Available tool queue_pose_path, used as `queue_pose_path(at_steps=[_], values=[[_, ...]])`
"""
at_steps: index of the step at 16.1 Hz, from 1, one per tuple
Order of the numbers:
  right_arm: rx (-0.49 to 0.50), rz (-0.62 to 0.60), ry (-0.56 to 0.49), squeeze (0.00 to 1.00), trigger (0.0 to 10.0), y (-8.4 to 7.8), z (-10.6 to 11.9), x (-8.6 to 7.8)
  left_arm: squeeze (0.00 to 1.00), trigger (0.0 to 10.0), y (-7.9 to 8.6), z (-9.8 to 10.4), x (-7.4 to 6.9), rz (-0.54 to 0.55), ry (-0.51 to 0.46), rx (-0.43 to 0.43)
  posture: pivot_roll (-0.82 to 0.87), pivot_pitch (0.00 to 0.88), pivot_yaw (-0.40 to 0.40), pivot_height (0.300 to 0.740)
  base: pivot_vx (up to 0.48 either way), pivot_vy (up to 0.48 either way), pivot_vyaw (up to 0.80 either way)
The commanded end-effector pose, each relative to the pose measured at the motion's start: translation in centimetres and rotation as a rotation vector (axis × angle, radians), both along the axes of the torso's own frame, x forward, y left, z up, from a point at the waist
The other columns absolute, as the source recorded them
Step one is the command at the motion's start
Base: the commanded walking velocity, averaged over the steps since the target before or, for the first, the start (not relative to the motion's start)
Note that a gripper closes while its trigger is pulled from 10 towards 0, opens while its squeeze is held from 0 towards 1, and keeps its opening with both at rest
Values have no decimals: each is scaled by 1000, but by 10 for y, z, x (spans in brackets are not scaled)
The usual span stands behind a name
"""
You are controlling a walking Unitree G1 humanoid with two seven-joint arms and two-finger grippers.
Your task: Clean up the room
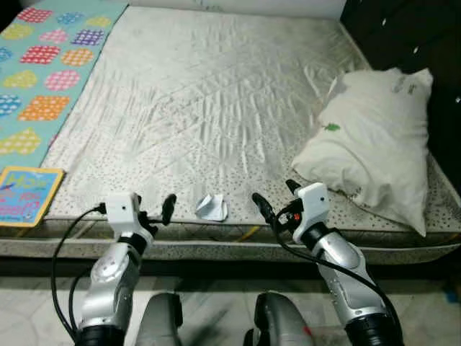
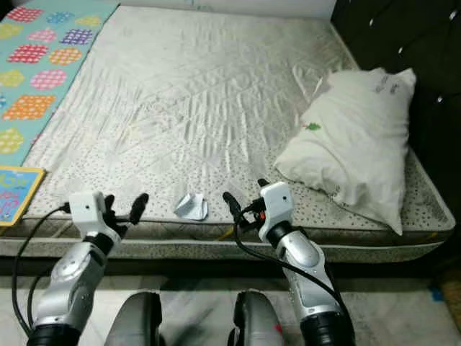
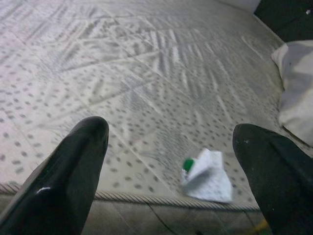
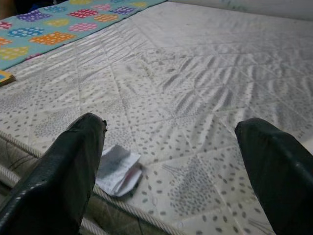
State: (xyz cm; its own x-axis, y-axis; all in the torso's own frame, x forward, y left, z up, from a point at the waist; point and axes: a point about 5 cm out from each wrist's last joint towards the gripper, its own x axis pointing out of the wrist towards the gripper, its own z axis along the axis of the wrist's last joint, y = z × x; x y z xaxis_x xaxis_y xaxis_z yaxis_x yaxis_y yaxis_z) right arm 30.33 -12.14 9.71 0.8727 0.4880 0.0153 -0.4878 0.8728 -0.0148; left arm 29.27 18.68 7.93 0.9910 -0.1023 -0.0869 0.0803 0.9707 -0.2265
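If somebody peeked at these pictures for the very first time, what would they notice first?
Probably the big bare mattress with one small crumpled paper scrap lying near its front edge. The left gripper and right gripper hover open on either side of the scrap. A plump white pillow sits at the right, and a colourful patterned blanket covers the left edge.
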Motion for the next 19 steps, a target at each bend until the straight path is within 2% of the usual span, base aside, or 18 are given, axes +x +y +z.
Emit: queue_pose_path(at_steps=[1, 5, 9, 16, 19], values=[[2, 24, 6, 0, 10000, 6, -2, -1, 0, 10000, 5, -2, -4, 8, 1, -6, 39, 168, -54, 621, 281, 0, 0], [-3, 31, 4, 0, 10000, 7, -1, 0, 0, 10000, 3, -2, -2, 3, 14, -14, 40, 180, -59, 621, 0, 0, 0], [-14, 50, -4, 0, 10000, 9, 1, 1, 0, 10000, 4, 1, 0, 11, 10, -9, 21, 222, -63, 621, 0, 0, 800], [-28, 55, 18, 0, 10000, 8, 0, 0, 0, 10000, 0, 2, -3, 12, 11, -21, 18, 249, -74, 621, 0, 0, 0], [-28, 62, 26, 0, 10000, 8, -2, -1, 0, 10000, 0, 1, -5, 10, 19, -26, 21, 249, -71, 601, 0, 0, 0]])
